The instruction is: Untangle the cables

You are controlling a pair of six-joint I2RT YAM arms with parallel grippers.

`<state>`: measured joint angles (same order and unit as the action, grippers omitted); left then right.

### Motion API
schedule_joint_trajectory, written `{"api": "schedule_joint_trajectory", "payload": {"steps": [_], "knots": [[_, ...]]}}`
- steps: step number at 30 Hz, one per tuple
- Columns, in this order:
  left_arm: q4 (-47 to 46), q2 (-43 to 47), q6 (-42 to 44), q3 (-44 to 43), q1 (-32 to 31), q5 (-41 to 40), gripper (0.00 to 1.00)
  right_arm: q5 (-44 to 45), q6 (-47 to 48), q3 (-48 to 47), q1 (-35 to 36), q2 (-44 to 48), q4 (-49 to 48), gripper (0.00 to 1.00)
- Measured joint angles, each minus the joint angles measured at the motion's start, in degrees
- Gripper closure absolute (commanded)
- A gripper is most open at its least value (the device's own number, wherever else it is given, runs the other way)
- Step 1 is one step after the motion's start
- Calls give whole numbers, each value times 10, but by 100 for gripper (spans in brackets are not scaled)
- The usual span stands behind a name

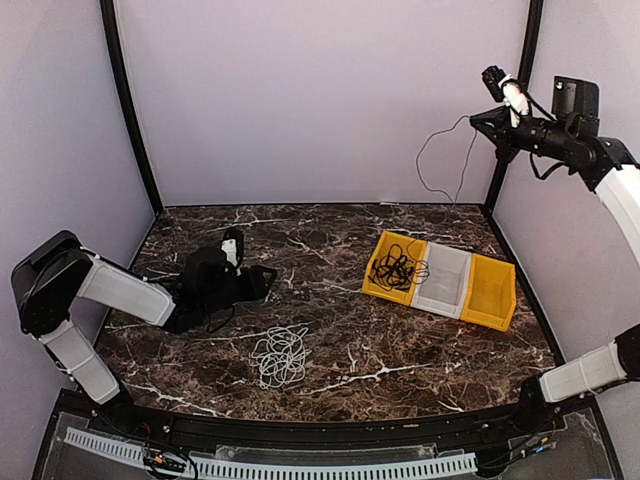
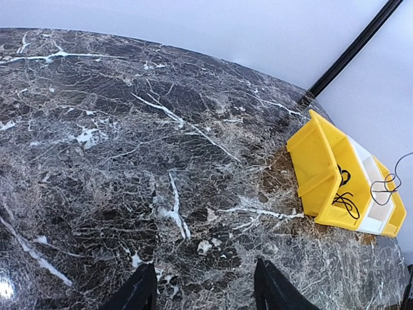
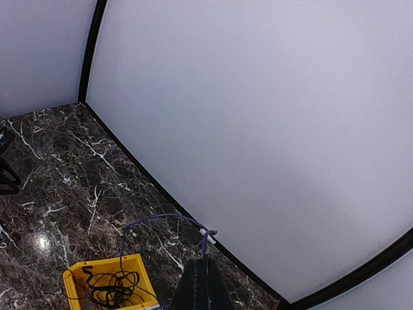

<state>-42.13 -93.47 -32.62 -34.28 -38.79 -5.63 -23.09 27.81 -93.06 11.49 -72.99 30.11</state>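
Observation:
A thin grey cable [image 1: 440, 160] hangs high above the table's back right corner, with my right gripper [image 1: 478, 118] shut on it. In the right wrist view the shut fingers [image 3: 206, 261] pinch this cable [image 3: 155, 218], and it loops down into the yellow bin [image 3: 139, 265]. A tangle of black cables [image 1: 395, 268] lies in that bin's left compartment. A white cable coil [image 1: 280, 355] rests on the marble in front of my left gripper [image 1: 268, 282]. The left gripper [image 2: 203, 290] is open and low over bare marble, holding nothing.
The bin [image 1: 495, 300] has a yellow left compartment, a white middle one and a yellow right one, and stands at the right back of the marble table [image 1: 330, 240]. Black frame posts [image 1: 130, 110] and pale walls close in the sides and back.

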Motion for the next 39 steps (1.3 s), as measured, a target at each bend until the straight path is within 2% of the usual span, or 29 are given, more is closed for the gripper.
{"api": "schedule_joint_trajectory", "payload": {"steps": [9, 18, 25, 39], "knots": [[19, 13, 0, 6, 0, -2, 45, -38, -16, 56, -86, 11, -46, 100], [20, 11, 0, 6, 0, -2, 45, -79, -22, 193, -147, 12, -83, 100], [21, -2, 0, 6, 0, -2, 44, -107, -24, 264, -153, 20, -90, 100], [22, -19, 0, 5, 0, 1, 44, -120, -26, 312, -153, 92, -87, 100]]}}
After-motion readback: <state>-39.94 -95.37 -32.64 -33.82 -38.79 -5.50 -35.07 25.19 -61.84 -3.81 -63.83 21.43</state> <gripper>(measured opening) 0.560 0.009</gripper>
